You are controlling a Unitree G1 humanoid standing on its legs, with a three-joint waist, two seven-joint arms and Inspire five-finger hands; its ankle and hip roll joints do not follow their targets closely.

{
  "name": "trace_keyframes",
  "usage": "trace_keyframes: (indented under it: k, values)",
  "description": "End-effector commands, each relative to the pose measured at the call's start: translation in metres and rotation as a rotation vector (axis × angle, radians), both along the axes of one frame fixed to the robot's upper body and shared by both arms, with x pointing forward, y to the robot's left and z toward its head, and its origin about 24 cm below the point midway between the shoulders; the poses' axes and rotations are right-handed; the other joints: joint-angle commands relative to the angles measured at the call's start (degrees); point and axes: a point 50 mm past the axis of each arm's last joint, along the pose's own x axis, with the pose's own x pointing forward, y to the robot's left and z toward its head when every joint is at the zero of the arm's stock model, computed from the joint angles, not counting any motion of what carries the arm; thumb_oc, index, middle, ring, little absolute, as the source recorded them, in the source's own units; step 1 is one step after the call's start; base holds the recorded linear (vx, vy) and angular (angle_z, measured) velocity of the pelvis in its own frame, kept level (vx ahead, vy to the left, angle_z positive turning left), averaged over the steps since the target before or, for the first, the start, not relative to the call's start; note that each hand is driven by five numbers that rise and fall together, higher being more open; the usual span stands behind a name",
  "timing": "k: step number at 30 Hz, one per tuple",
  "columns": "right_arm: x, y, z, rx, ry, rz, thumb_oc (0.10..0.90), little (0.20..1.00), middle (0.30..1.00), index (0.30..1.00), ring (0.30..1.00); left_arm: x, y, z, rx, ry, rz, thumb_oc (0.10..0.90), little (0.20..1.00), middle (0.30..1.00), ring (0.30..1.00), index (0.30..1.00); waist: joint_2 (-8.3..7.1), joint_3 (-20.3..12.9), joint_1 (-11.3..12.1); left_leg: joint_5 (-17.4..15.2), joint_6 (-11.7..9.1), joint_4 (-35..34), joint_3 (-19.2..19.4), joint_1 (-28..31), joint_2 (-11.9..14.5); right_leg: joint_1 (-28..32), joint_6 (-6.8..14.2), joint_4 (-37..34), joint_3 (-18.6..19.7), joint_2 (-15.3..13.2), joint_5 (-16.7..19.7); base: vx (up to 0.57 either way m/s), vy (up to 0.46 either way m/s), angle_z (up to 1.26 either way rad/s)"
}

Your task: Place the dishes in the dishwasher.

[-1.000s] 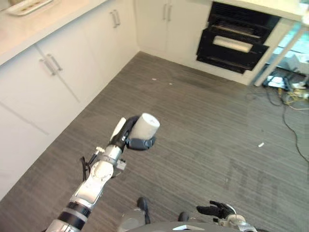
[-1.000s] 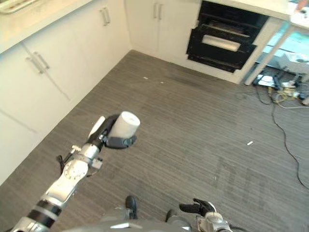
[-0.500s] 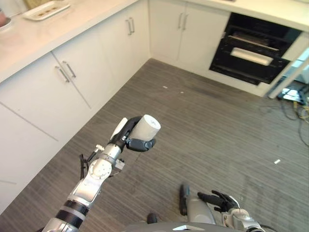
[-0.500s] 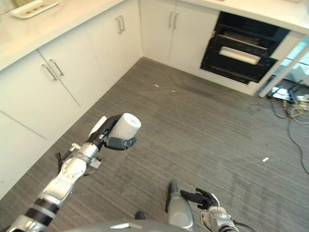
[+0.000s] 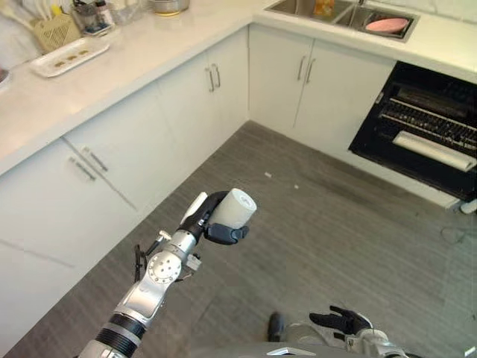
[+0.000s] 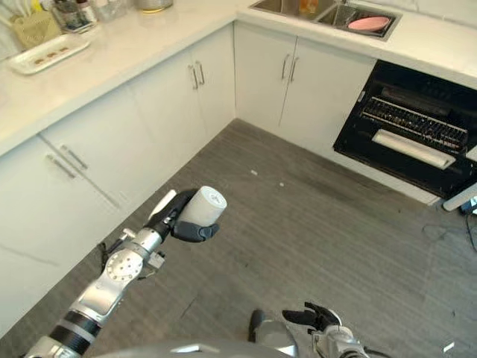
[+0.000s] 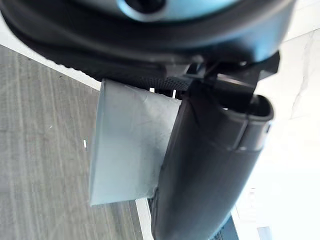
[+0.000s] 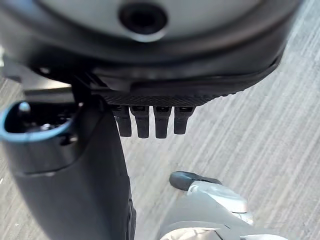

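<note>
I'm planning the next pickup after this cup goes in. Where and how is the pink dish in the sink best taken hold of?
Take the pink dish by its rim, coming from above. It lies flat and low in the sink basin, so the walls block a sideways approach and only the edge offers a pinch. The right hand, open and low, looks free for it; the left hand holds the white cup.

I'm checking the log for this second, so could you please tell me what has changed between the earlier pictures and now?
The camera has swung up and round: the sink with a pink dish and more countertop have come into view, and the open dishwasher sits lower right. The left hand stays curled round the white cup, held up over the floor. The right hand stays low, open and empty.
</note>
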Motion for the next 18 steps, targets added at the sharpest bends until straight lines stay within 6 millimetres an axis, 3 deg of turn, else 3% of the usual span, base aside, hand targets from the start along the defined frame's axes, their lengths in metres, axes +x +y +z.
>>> trace_keyframes:
  k: [1, 2, 5, 7, 8, 12, 13, 14, 15, 17, 18]
  values:
    - [-0.028, -0.015, -0.002, -0.066, 0.09, 0.026, 0.8, 0.9, 0.9, 0.9, 0.9, 0.016, -0.008, 0.062, -0.083, -0.285, -0.048, 0.4, 0.3, 0.3, 0.3, 0.3, -0.58, -0.52, 1.19, -11.09, 3.84, -26.63, 6.68, 5.9, -0.93, 2.51, 7.61, -5.97, 0.67, 0.7, 2.93, 0.47, -0.083, -0.2]
    - [-0.028, -0.015, -0.002, -0.066, 0.09, 0.026, 0.8, 0.9, 0.9, 0.9, 0.9, 0.016, -0.008, 0.062, -0.083, -0.285, -0.048, 0.4, 0.3, 0.3, 0.3, 0.3, -0.58, -0.52, 1.19, -11.09, 3.84, -26.63, 6.68, 5.9, -0.93, 2.51, 7.61, -5.97, 0.67, 0.7, 2.93, 0.31, 0.025, -0.12]
    - [-0.026, -0.015, -0.002, -0.078, 0.091, 0.07, 0.8, 0.9, 0.9, 0.9, 0.9, 0.014, -0.006, 0.063, -0.072, -0.294, -0.049, 0.4, 0.3, 0.3, 0.3, 0.3, -0.85, -0.62, 3.33, -12.21, 5.64, -44.53, 8.01, 1.99, -1.99, 6.75, 9.38, -8.38, 2.27, 1.53, 1.3, 0.41, 0.073, -0.56]
    - [-0.023, -0.014, -0.002, -0.084, 0.089, 0.094, 0.8, 0.9, 0.9, 0.9, 0.9, 0.013, -0.005, 0.061, -0.073, -0.29, -0.038, 0.4, 0.3, 0.3, 0.3, 0.3, -0.46, -0.85, 5.15, -8.11, 5.19, -57.84, 6.15, 2.31, -2.96, 9.11, 10.1, -8.99, 3.85, 2.34, 0.54, 0.53, 0.13, -1.08]
    - [-0.025, -0.012, -0.003, -0.084, 0.099, 0.109, 0.8, 0.9, 0.9, 0.9, 0.9, 0.012, -0.002, 0.058, -0.062, -0.281, -0.019, 0.4, 0.3, 0.3, 0.3, 0.3, -0.63, -0.78, 6.31, -4.64, 4.39, -63.38, 2.99, 1.3, -2.34, 11.05, 10.13, -8.8, 5.51, 3.01, -0.73, 0.56, 0.119, -1.19]
    - [-0.032, -0.008, -0.005, -0.068, 0.119, 0.121, 0.8, 0.9, 0.9, 0.9, 0.9, 0.009, 0.004, 0.057, -0.037, -0.27, -0.014, 0.4, 0.3, 0.3, 0.3, 0.3, -0.13, -2.08, 6.42, -2.8, 4.49, -67.01, 3.57, 3.26, -1.4, 12.75, 10.24, -7.4, 7.03, 3.64, -3.02, 0.39, 0.13, -0.86]
    - [-0.033, -0.007, -0.005, -0.063, 0.116, 0.113, 0.8, 0.9, 0.9, 0.9, 0.9, 0.008, 0.006, 0.055, -0.029, -0.261, -0.007, 0.4, 0.3, 0.3, 0.3, 0.3, -0.73, -3.22, 6.04, -3.75, 5.75, -66.97, 4.54, 5.78, -2.97, 11.66, 11.7, -1.39, 7.43, 1.89, -1.54, 0.2, 0.146, -0.52]
    - [-0.032, -0.007, -0.005, -0.063, 0.116, 0.113, 0.8, 0.9, 0.9, 0.9, 0.9, 0.008, 0.006, 0.055, -0.029, -0.262, -0.007, 0.4, 0.3, 0.3, 0.3, 0.3, -0.65, -3.28, 6.19, -3.61, 5.8, -66.94, 4.67, 5.6, -2.83, 11.37, 11.7, -1.25, 7.59, 1.96, -1.44, 0.29, 0.213, -0.45]
    - [-0.031, -0.005, -0.005, -0.055, 0.108, 0.101, 0.8, 0.9, 0.9, 0.9, 0.9, 0.008, 0.006, 0.056, -0.02, -0.265, -0.007, 0.4, 0.3, 0.3, 0.3, 0.3, -0.87, -3.39, 6.08, -4.58, 6.62, -66.56, 5.43, 6.74, -3.67, 10.07, 13.27, 3.14, 7.43, 1.08, 0.57, 0.16, 0.143, -0.54]
    - [-0.017, 0.003, -0.004, -0.025, 0.056, 0.091, 0.8, 0.9, 0.9, 0.9, 0.9, 0.01, 0.004, 0.06, -0.014, -0.278, -0.018, 0.4, 0.3, 0.3, 0.3, 0.3, 0.12, -1.75, 4.34, -7.42, 9.19, -66.16, 6.87, 10.36, -3.82, 1.57, 17.02, 20.42, 8.13, -1.04, 7.89, 0.32, 0.259, -0.17]
    - [-0.011, 0.007, -0.004, -0.017, 0.04, 0.102, 0.8, 0.9, 0.9, 0.9, 0.9, 0.01, 0.004, 0.059, -0.005, -0.274, -0.018, 0.4, 0.3, 0.3, 0.3, 0.3, 0.54, -1.31, 3.81, -8.67, 9.94, -66.87, 7.57, 12.69, -4.09, -1.09, 17.66, 24.44, 6.79, -2.69, 8.93, 0.33, 0.244, 0.11]
